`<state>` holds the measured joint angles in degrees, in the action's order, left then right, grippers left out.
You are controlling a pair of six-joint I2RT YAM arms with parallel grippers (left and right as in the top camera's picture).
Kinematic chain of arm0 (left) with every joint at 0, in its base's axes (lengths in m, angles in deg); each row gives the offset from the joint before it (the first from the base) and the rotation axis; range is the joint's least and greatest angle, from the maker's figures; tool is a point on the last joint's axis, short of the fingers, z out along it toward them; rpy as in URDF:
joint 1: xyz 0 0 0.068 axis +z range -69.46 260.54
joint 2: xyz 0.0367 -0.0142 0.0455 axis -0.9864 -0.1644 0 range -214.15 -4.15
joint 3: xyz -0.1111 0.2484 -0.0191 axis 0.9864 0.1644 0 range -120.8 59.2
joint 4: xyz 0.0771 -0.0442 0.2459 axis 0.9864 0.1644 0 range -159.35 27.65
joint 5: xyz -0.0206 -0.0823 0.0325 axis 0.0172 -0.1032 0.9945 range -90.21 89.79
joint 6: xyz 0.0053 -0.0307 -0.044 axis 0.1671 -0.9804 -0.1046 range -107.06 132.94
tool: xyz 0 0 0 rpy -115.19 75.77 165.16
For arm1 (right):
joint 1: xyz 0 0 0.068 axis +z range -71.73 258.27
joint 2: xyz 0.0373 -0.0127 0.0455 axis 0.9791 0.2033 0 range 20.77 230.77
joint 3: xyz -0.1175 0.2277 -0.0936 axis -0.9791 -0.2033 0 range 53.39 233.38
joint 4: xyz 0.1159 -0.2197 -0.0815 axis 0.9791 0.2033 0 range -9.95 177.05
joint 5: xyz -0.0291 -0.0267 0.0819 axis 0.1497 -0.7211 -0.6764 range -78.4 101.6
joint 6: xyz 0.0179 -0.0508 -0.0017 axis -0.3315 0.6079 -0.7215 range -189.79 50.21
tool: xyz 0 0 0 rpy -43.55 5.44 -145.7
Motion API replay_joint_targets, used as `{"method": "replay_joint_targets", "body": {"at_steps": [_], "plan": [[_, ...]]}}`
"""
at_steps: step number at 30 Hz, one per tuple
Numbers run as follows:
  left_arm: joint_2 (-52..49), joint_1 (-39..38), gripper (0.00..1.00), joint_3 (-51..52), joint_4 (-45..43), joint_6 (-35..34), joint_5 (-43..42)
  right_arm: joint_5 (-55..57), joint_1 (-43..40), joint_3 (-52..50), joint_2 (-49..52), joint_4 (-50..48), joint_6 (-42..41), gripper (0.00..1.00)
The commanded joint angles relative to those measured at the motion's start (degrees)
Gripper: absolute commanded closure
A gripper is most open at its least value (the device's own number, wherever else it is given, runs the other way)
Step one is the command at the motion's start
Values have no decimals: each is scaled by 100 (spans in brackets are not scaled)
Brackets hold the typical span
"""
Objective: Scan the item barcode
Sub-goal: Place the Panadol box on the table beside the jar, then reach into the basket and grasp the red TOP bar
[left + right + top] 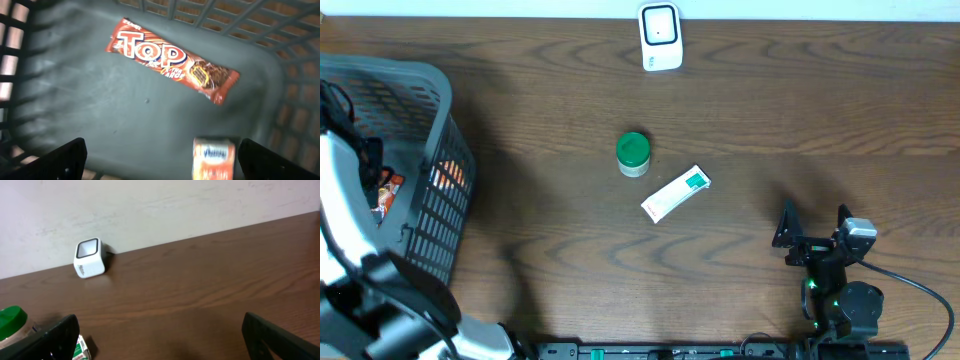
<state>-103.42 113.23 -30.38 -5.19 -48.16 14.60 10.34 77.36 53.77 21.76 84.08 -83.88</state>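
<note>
Orange-and-white small carton point(213, 159) sits well below left gripper point(162, 160) spread fingers, on grey plastic basket point(90, 100) floor; right gripper point(160, 340) spread too. Carton possibly upright, view's cropped. Off-centre closing could topple it.

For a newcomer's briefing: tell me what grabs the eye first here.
The red Top chocolate bar lies flat on the floor of the grey basket at the table's left edge. Mid-table, a green-lidded jar stands beside a white tube, with the white scanner at the far edge.
</note>
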Motion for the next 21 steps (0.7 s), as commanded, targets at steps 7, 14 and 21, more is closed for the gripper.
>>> {"method": "replay_joint_targets", "body": {"at_steps": [7, 14, 21], "plan": [[-946, 13, 3, 13, -673, -330, 621, 31, -50, -7, -22, 24, -48, 1], [-1394, 15, 3, 13, -1060, -326, 885, 31, -50, -7, -22, 24, -48, 1], [-1729, 92, 3, 13, -1281, -326, 885, 31, -50, -7, -22, 24, -48, 1]]}}
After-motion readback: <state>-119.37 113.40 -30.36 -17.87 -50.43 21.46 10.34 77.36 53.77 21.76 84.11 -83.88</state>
